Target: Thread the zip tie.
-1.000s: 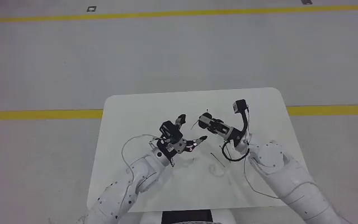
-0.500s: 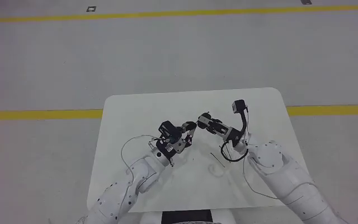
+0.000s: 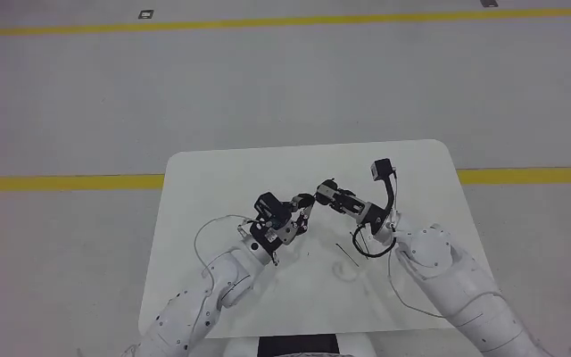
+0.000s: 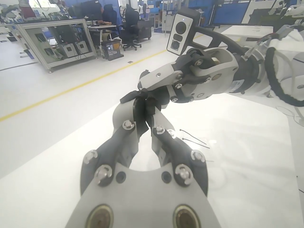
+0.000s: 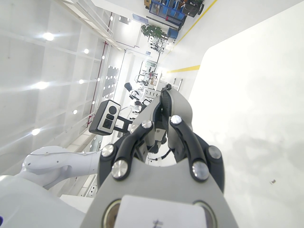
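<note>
Zip tie (image 5: 168,87) held mid-air over tabletop (image 3: 214,187) centre, probably lifted so tail can be lined up with head; left gripper (image 4: 145,110) in from 7 o'clock, right gripper (image 5: 165,93) from 4 o'clock, tips touching; both sets of fingers closed tight on zip tie, short black end poking past right pair; spare ties (image 3: 346,253) flat on tabletop at 4 o'clock, near.

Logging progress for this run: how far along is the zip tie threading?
Done: the left end effector and right end effector meet tip to tip above the table, both shut. In hand: probably an alignment; whether a zip tie sits between the tips is too small to tell. Left: the threading itself, it seems; two loose ties lie straight and unthreaded on the table.
</note>
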`<act>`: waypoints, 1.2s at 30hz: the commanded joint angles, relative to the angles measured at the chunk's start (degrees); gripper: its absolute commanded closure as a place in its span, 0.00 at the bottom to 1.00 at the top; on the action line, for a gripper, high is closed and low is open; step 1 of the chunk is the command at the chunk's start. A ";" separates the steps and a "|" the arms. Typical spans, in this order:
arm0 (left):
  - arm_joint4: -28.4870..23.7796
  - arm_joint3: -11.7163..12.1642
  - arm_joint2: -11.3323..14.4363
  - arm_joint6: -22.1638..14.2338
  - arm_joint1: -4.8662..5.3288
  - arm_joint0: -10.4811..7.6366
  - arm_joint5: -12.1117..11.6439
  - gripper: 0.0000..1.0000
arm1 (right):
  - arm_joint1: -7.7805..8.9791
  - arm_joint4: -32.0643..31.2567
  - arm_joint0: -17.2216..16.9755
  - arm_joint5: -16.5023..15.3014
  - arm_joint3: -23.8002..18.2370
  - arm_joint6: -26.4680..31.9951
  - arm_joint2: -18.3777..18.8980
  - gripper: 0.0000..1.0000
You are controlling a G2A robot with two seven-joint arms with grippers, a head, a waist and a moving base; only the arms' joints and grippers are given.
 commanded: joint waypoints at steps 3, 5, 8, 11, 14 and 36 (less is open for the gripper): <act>-0.17 -0.21 -0.65 -0.03 0.14 0.17 -0.08 1.00 | -0.08 -0.69 -0.14 0.29 0.05 -0.16 0.83 0.00; -0.54 -0.52 -1.30 -0.06 0.29 0.55 -0.25 1.00 | -0.05 -0.98 -0.49 0.28 0.05 -0.17 1.59 0.00; -2.45 -1.02 -2.44 -1.03 0.57 1.20 -1.65 1.00 | 0.07 -1.40 -1.10 0.25 -0.02 0.04 2.93 0.00; -6.69 -1.57 -3.78 -3.40 0.88 1.73 -4.88 1.00 | 0.26 -2.34 -1.58 0.08 -0.04 1.25 4.26 0.00; -14.29 -1.64 -5.54 -8.15 1.30 1.97 -10.33 1.00 | 0.54 -4.04 -1.79 -0.40 0.14 3.64 5.48 0.00; -35.56 -3.81 -3.66 -18.40 8.72 -0.88 -11.15 1.00 | 0.85 -6.30 -3.33 -1.62 0.53 8.58 9.70 0.00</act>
